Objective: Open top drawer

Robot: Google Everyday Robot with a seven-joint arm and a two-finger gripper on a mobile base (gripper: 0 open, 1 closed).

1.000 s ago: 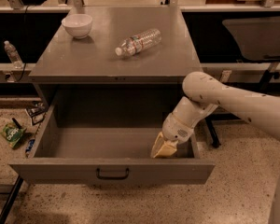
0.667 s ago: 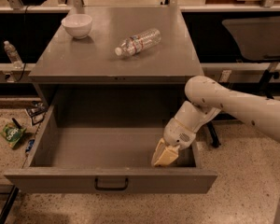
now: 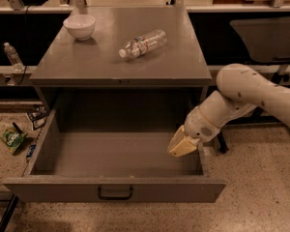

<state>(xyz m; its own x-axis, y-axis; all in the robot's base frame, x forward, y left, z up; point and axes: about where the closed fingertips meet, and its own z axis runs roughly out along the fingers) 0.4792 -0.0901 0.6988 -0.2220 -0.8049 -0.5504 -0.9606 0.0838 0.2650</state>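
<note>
— One top drawer (image 3: 63, 190): where does it sit?
— Pulled far out beneath the tabletop (image 3: 101, 64), which carries a bowl (image 3: 79, 26) and a bottle (image 3: 142, 43) lying on its side.
— And the pincer (image 3: 182, 145)?
— Inside the drawer's right side, near its wall; open or closed cannot be told.

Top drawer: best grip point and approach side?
The dark centre pull on the drawer front, taken from the front: it's a small loop on an otherwise flat face. The gripper is in the open box by the right wall, so it probably has to come round.
</note>
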